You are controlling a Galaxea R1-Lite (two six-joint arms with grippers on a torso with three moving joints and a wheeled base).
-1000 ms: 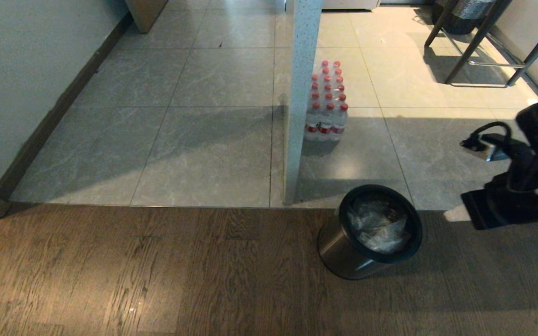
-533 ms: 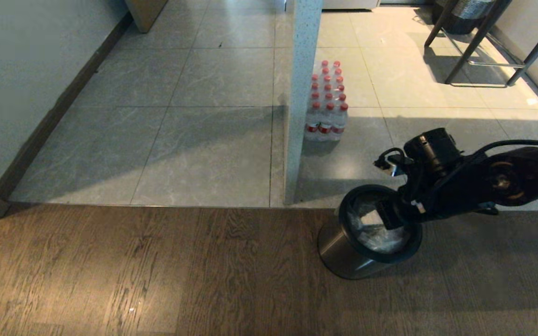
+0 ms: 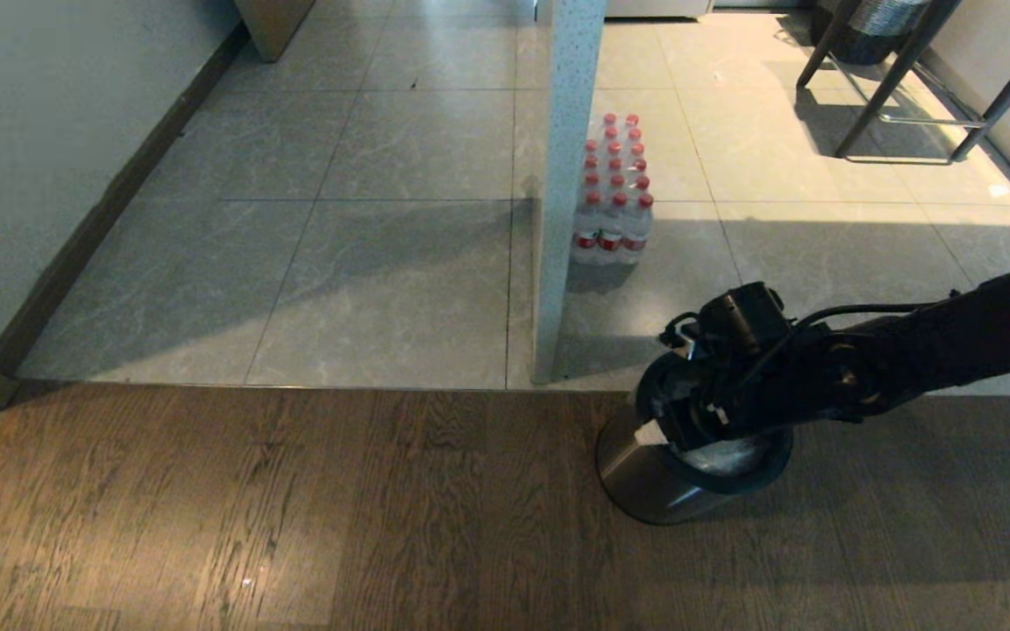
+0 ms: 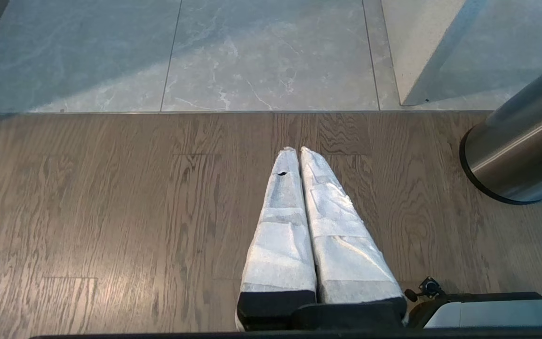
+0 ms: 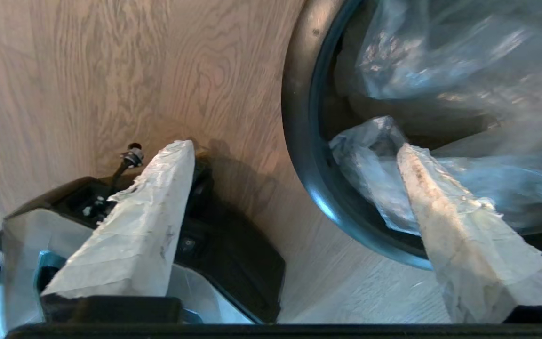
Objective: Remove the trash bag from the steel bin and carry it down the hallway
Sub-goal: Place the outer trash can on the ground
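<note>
Wood-plank floor (image 3: 295, 508) fills the foreground. On it, lower right in the head view, the steel bin (image 3: 645, 478) stands upright, mouth up, leaning slightly. The right gripper (image 5: 294, 150) straddles its black rim, fingers spread wide: one finger (image 5: 445, 212) inside against the clear trash bag (image 5: 440, 61), the other outside. The right arm reaches in from the right, angled down. The left gripper (image 4: 299, 155), pressed together, hangs above the planks. Beyond lie grey tiles (image 3: 400, 219), a pillar (image 3: 566, 175) and a bottle pack (image 3: 615, 188).

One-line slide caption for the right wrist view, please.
Open right gripper straddles the steel bin rim, one finger over the clear trash bag.
</note>
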